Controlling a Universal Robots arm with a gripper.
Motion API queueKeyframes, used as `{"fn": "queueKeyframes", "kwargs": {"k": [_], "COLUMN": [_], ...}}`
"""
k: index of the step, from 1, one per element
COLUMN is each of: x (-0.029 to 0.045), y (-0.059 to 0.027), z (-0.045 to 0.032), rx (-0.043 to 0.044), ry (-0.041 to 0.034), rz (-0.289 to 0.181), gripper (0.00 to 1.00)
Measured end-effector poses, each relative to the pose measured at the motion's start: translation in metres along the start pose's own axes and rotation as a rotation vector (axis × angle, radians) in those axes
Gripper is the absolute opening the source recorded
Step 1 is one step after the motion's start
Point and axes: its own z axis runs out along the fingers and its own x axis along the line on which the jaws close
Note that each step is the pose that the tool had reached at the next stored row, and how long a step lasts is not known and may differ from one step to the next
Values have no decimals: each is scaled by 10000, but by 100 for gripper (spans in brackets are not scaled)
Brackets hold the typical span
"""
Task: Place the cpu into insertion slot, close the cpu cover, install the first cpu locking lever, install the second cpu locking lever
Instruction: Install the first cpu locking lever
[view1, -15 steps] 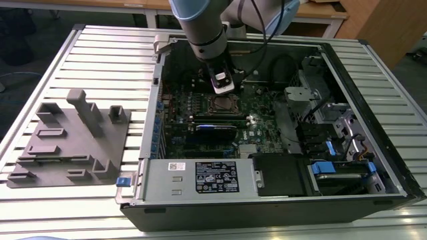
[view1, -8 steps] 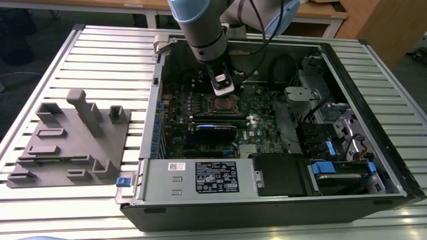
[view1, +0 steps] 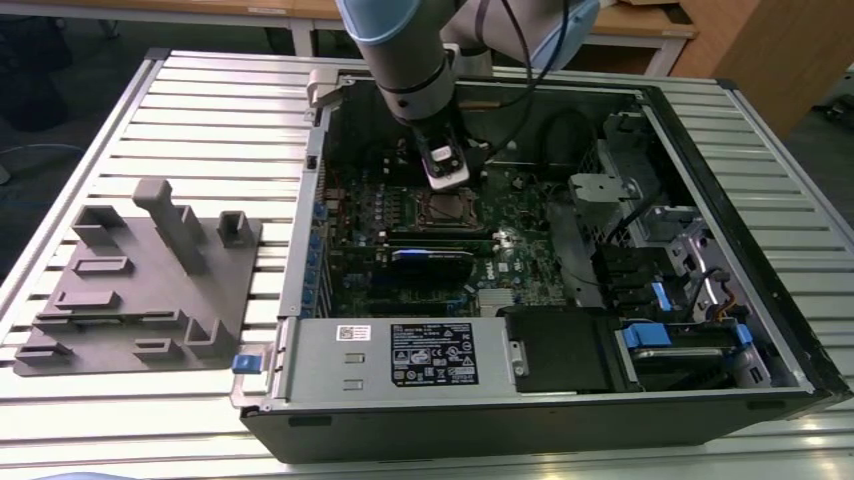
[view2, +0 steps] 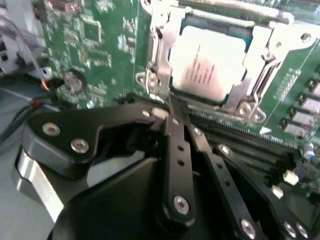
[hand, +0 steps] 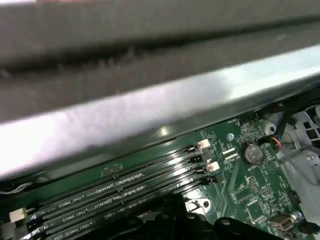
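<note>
The cpu (view2: 210, 62), a square chip with a pale silvery top, lies in the socket on the green board. The cpu cover (view2: 263, 50), a thin metal frame, lies down around it, and the chip shows through its window. In the exterior view the socket (view1: 447, 210) sits mid-board, with my gripper (view1: 449, 183) hanging just above its far edge. In the second wrist view my gripper (view2: 171, 106) has its black fingers closed together, the tips at the socket's corner beside a thin metal lever (view2: 156, 50). I cannot tell whether the tips touch it.
The open computer case (view1: 667, 110) lies on a slatted table. A grey box with a white label (view1: 400, 352) sits at the near side, and drive bays and cables (view1: 654, 260) fill the exterior view's right. A grey fixture tray (view1: 134, 290) lies on the left. Memory slots (hand: 125, 185) run beside the socket.
</note>
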Motion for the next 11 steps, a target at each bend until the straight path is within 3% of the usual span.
{"fn": "queueKeyframes", "kwargs": {"k": [9, 11], "x": [-67, -73], "y": [72, 78], "z": [-233, -253], "rx": [-26, -25], "ry": [12, 13], "rz": [15, 20], "gripper": [11, 11]}}
